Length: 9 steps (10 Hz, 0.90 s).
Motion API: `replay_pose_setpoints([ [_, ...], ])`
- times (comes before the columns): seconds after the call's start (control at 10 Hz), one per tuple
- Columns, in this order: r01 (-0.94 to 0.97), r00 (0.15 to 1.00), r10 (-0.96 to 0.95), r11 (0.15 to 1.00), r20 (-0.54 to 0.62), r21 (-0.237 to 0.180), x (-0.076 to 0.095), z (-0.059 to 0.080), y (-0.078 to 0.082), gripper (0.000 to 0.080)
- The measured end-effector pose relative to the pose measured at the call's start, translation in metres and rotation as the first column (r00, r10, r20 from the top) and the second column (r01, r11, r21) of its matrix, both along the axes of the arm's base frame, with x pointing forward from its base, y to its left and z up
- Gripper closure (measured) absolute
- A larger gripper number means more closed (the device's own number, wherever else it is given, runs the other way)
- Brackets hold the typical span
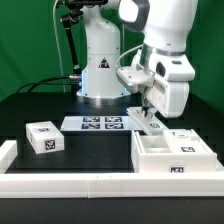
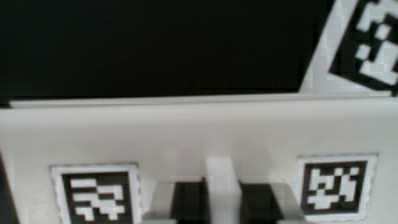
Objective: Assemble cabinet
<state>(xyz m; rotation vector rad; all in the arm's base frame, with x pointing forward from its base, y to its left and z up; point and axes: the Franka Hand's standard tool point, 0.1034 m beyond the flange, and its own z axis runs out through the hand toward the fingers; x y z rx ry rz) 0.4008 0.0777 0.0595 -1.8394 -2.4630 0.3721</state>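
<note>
On the table, arm low at the cabinet.
Cabinet sits at the exterior view's right, a block well apart. The jaws seem to straddle a separate panel's white rib, though I cannot tell whether they grip it; a skewed hold could tip or drag it.

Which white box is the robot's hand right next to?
The big open cabinet frame on the exterior view's right; the hand hangs at its back edge. The small block sits far away.

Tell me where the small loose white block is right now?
The small white block sits at the exterior view's left, apart from the marker board, near the long white rail.
</note>
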Motion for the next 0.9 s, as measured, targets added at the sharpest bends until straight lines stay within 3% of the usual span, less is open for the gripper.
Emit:
replay_pose_setpoints([
  [0.3,0.027,1.0,-0.027,0.999,0.003,-0.031,0.008,0.02,-0.011,0.0728],
  [0.9,0.052,0.998,-0.052,0.998,0.021,-0.021,0.014,0.018,-0.021,0.0728],
])
